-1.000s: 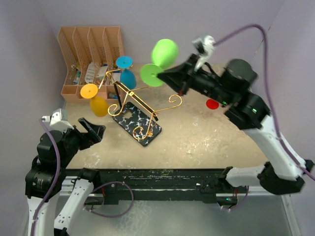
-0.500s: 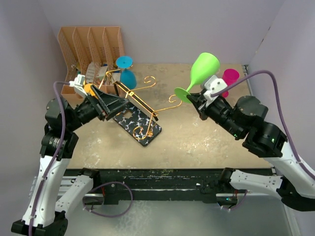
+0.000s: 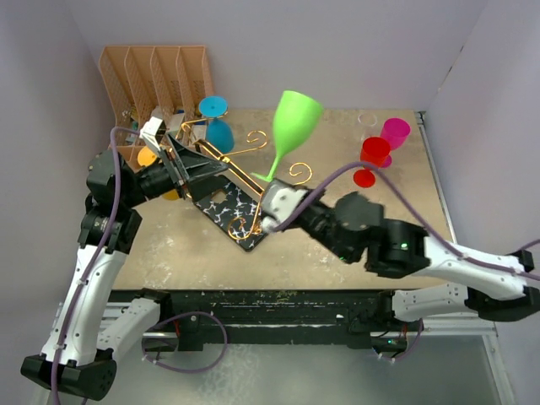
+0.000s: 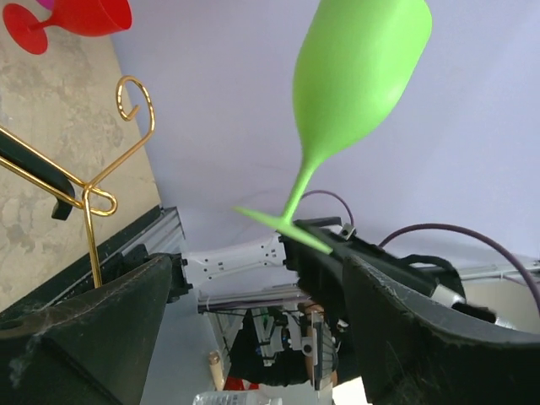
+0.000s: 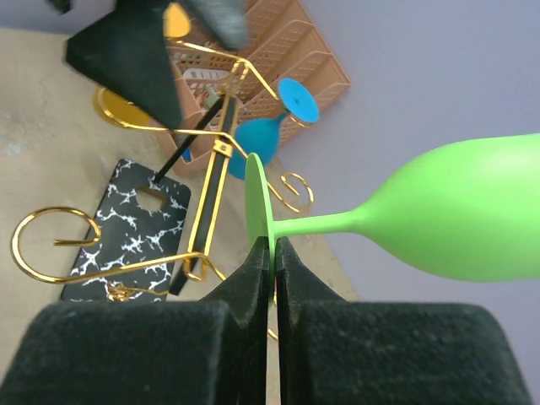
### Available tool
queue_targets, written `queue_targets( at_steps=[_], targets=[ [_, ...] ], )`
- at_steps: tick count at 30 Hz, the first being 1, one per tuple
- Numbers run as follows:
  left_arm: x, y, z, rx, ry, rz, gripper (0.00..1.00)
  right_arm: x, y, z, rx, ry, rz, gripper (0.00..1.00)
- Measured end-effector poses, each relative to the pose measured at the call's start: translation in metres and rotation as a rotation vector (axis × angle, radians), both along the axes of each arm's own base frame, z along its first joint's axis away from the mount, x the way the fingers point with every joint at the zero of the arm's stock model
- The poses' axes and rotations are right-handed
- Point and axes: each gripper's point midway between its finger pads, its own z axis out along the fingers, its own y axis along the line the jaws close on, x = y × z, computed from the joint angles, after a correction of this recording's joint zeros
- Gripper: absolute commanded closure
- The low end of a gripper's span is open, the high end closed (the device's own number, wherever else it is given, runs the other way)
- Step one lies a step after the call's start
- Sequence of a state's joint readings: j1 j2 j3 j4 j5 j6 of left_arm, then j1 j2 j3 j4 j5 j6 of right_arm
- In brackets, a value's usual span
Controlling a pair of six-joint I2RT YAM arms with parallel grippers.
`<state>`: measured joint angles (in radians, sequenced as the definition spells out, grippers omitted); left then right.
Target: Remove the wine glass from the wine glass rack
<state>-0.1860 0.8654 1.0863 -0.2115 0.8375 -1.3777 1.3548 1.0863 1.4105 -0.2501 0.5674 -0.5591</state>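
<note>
The green wine glass (image 3: pixel 295 118) is upright in the air over the rack (image 3: pixel 234 213) and clear of it. The right claw (image 5: pixel 272 246) pinches it by the flat foot (probably so the stem could slide free). The left claw (image 3: pixel 201 165) gapes empty beside the rack.

Bare table (image 3: pixel 173 249) open at near left, scrolls of the wine glass rack (image 3: pixel 228 211) and blue glass (image 3: pixel 218 128) crowding far left — file organiser (image 3: pixel 156 76) behind, red glass (image 3: pixel 373 153) and magenta glass (image 3: pixel 394 132) blocking far right, green wine glass (image 3: pixel 293 125) aloft mid-table — left gripper (image 3: pixel 207 173) close in at the rack.
</note>
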Motion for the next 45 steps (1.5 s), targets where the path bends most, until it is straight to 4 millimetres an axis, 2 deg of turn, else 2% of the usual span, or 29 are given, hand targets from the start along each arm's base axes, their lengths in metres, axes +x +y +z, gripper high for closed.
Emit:
queue_targets(
  at_steps=[2,6,10,16,24,28,33,36,45],
  targets=[
    [-0.002,-0.001,0.004,-0.016,0.002,-0.017,0.18,-0.003,0.022,-0.013,-0.074,-0.061,0.01,1.0],
    [-0.008,-0.003,0.01,-0.045,0.013,-0.052,0.21,-0.008,0.05,-0.038,-0.205,-0.16,0.024,1.0],
    [-0.013,-0.004,0.01,-0.065,0.025,-0.069,0.23,-0.007,0.061,-0.035,-0.234,-0.235,0.007,1.0],
    [-0.014,-0.001,0.012,-0.083,0.005,-0.049,0.25,-0.009,0.065,-0.028,-0.248,-0.339,-0.028,1.0],
    [-0.016,0.0,0.009,-0.083,0.003,-0.043,0.25,-0.003,0.063,-0.038,-0.331,-0.44,-0.096,1.0],
    [-0.02,-0.003,0.001,-0.074,0.041,-0.073,0.25,-0.001,0.055,-0.022,-0.281,-0.457,-0.129,1.0],
    [-0.018,-0.003,-0.008,-0.066,0.081,-0.074,0.25,-0.002,0.036,0.003,-0.199,-0.464,-0.157,1.0],
    [-0.018,-0.003,-0.009,-0.067,0.085,-0.075,0.25,-0.003,0.031,0.01,-0.166,-0.465,-0.163,1.0],
    [-0.019,-0.003,-0.007,-0.094,0.116,-0.08,0.23,-0.005,0.043,-0.007,-0.209,-0.474,-0.138,1.0]
  ],
)
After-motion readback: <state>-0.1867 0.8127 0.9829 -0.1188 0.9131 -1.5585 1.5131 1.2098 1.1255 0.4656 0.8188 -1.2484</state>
